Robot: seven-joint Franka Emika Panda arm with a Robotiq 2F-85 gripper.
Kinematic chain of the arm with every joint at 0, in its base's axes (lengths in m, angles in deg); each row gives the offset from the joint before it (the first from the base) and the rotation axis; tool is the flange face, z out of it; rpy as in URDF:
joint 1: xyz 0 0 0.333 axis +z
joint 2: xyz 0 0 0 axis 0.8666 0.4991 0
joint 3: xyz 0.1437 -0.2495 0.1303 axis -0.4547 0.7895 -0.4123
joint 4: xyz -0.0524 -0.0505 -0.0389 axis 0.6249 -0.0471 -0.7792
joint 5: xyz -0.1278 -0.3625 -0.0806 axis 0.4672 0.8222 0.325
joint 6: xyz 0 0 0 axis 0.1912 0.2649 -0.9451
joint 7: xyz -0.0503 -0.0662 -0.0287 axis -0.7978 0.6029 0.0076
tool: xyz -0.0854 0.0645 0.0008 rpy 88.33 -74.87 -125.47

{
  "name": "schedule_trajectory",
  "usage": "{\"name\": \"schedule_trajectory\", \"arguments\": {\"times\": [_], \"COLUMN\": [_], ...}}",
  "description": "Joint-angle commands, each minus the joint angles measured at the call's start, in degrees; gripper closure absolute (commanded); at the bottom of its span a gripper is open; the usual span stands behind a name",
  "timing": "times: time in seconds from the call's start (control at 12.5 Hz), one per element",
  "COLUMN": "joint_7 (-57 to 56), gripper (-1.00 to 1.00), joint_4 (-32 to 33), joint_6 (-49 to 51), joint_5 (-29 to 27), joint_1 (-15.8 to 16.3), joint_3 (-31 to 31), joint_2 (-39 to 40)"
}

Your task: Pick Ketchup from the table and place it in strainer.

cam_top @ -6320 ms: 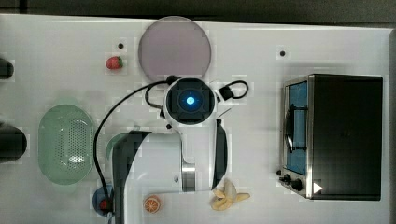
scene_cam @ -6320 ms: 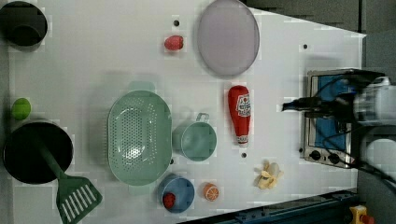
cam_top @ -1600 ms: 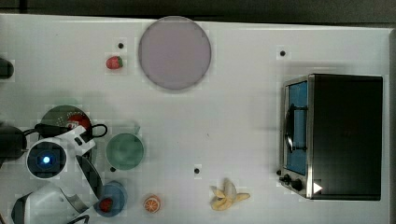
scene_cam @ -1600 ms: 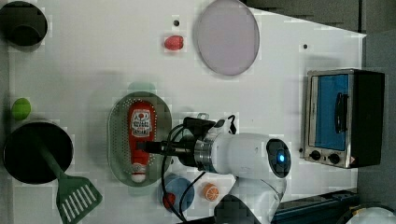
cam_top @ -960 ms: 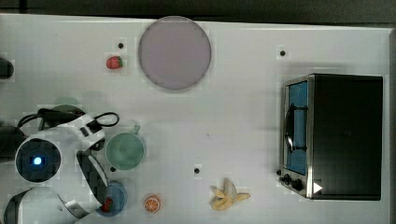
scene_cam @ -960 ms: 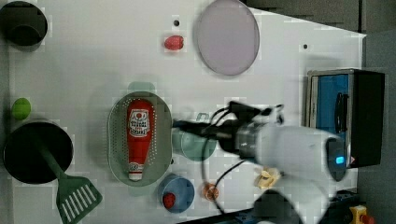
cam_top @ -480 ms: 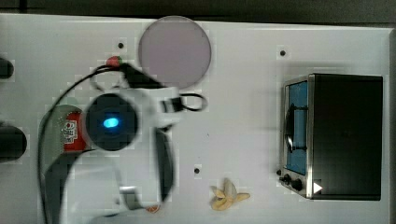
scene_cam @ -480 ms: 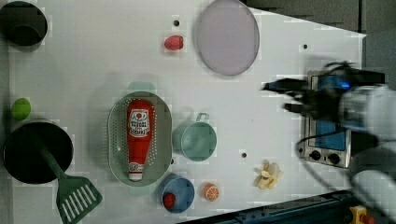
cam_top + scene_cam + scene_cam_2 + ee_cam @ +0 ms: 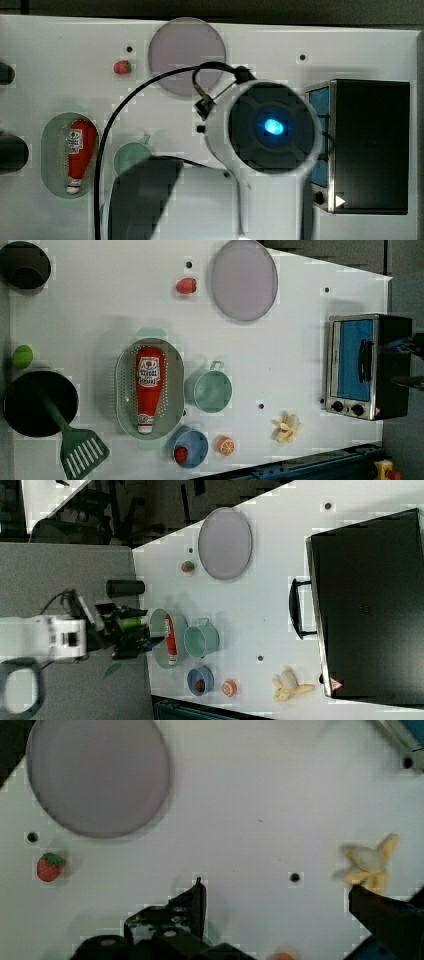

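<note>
Ketchup (image 9: 150, 385) is lying flat inside the strainer (image 9: 125, 405), cap end toward the left view's bottom, so as far as I can judge the placing is done. Right beside the strainer sits the mint cup (image 9: 209, 390), with the blue bowl (image 9: 189, 446) just below it in the left view and the orange slice (image 9: 225, 445) next to that. Further out there's the strawberry (image 9: 49, 867), the lilac plate (image 9: 97, 775), the banana (image 9: 370, 867) and the toaster oven (image 9: 367, 365) at the edge of the desk.

From my wrist cam the gripper (image 9: 277, 897) hangs above bare desk with the jaws spread wide and nothing between them. In the right view the arm looks to be off near the strainer side, but it's murky there, so I wouldn't swear to it.

Main risk from here: the arm's cable (image 9: 107, 145) drapes across close to the strainer, so a careless swing could snag the cup or nudge the strainer.
</note>
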Motion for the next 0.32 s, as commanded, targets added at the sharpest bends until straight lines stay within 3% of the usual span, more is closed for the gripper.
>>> {"name": "schedule_trajectory", "arguments": {"times": [0.08, 0.32], "joint_7": [2.2, 2.2], "gripper": [-1.00, -1.00], "joint_4": [-5.6, -6.0], "joint_6": [7.3, 7.6], "joint_5": [-0.6, -0.6], "joint_1": [1.0, 1.0], "joint_3": [-1.9, -2.0], "joint_2": [-0.1, 0.1]}}
